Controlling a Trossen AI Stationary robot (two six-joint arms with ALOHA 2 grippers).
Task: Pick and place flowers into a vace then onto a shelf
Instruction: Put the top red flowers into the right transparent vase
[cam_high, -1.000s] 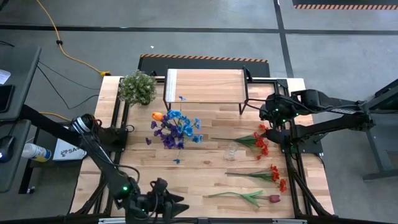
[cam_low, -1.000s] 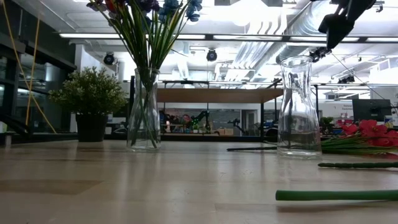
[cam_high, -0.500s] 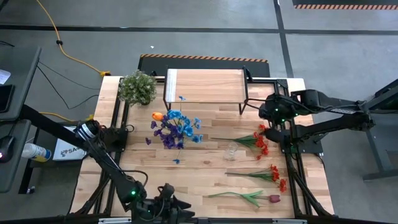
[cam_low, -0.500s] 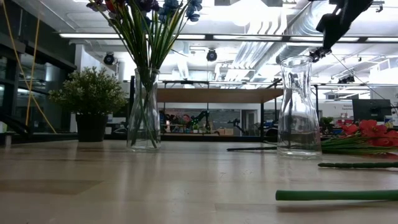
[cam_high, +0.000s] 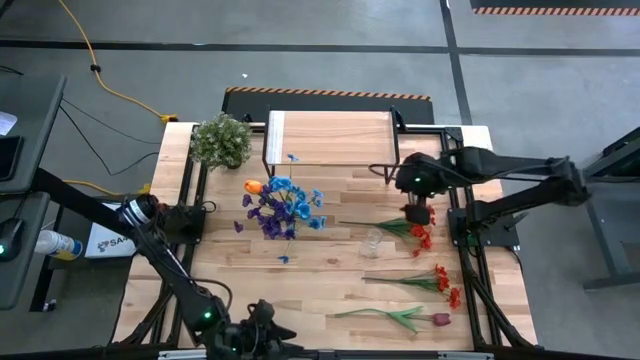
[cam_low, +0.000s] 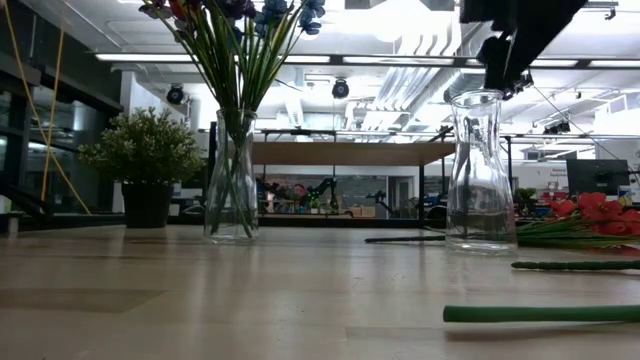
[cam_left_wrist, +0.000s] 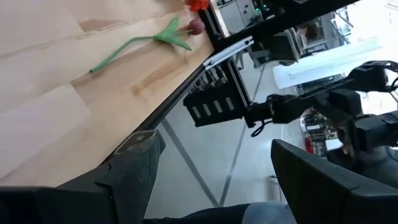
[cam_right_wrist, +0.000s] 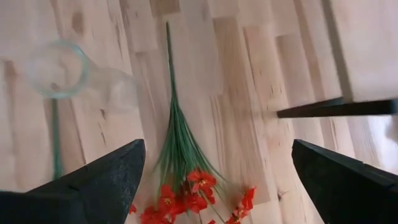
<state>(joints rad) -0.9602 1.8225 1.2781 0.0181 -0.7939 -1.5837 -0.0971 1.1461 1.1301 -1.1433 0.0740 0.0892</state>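
Note:
A clear vase (cam_high: 280, 215) at the table's middle holds blue, purple and orange flowers (cam_low: 240, 30). An empty vase (cam_high: 373, 243) (cam_low: 482, 175) stands upright to its right. Red flowers (cam_high: 420, 232) (cam_right_wrist: 183, 168) lie flat on the table beside it, with more red ones (cam_high: 440, 280) and a tulip (cam_high: 400, 318) (cam_left_wrist: 155, 40) nearer the front. The shelf (cam_high: 330, 140) stands at the far edge. My right gripper (cam_high: 415, 205) (cam_right_wrist: 221, 180) hangs open above the red bunch, pointing steeply down. My left gripper (cam_high: 272, 335) (cam_left_wrist: 217, 186) is open at the near edge, touching nothing.
A bushy green plant (cam_high: 222, 140) in a dark pot stands at the far left next to the shelf. A black shelf leg (cam_right_wrist: 336, 109) runs close to my right gripper. Bare wood lies between the vase of flowers and the near edge.
My right gripper has moved toward the table's left and a little down, closer to the shelf's right leg, to a spot over the red bunch, and has tipped further downward. It stays open. My left gripper has sunk slightly at the near edge.

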